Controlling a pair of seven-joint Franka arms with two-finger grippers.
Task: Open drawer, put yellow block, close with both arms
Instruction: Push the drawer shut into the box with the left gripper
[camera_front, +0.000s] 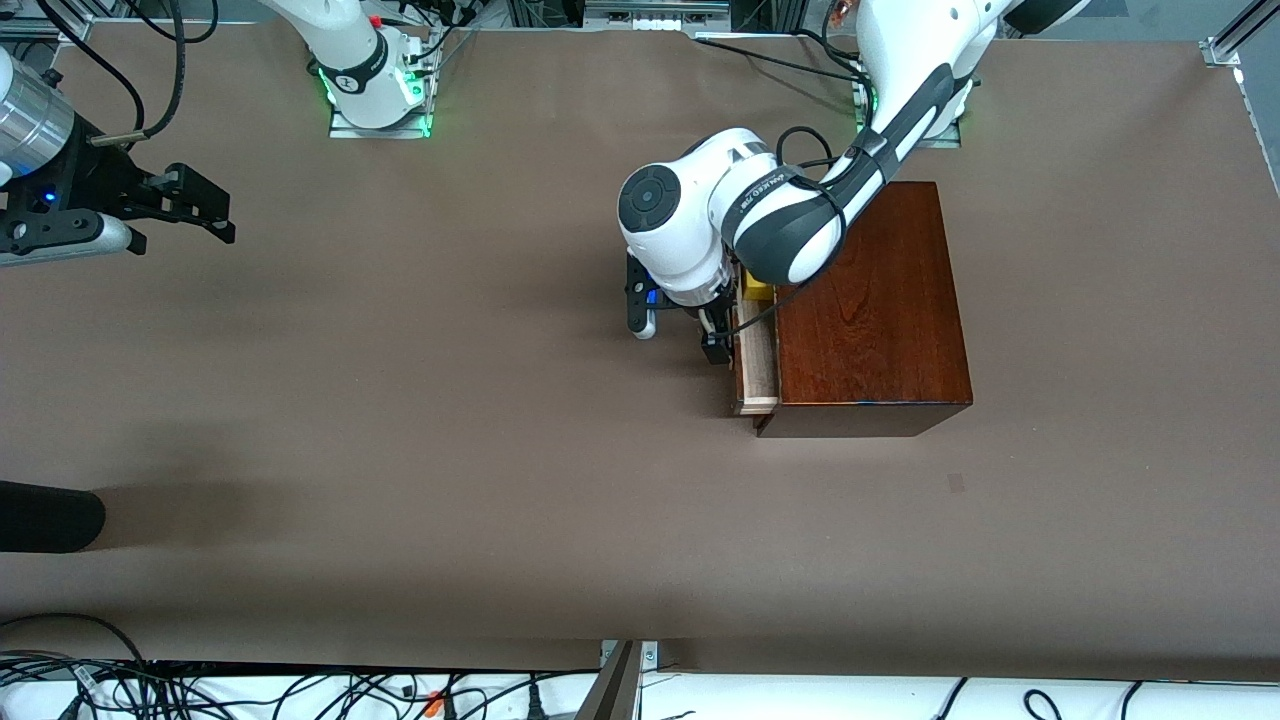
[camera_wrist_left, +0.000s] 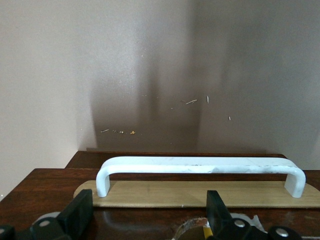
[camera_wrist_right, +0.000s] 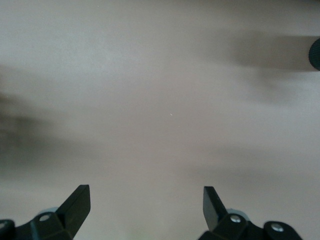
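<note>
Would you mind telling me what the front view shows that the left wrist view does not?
Only the front view shows the yellow block in the slightly open drawer and the right gripper open over bare table. Only the left wrist view shows the white handle whole, facing its fingers. Both show the left gripper open at the drawer front.

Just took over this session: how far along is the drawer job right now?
The drawer stands partly out of the wooden box, and the yellow block shows inside it, so opening and loading look done. The left gripper hovers open at the white handle. The right gripper waits open over bare table. Closing is left.
</note>
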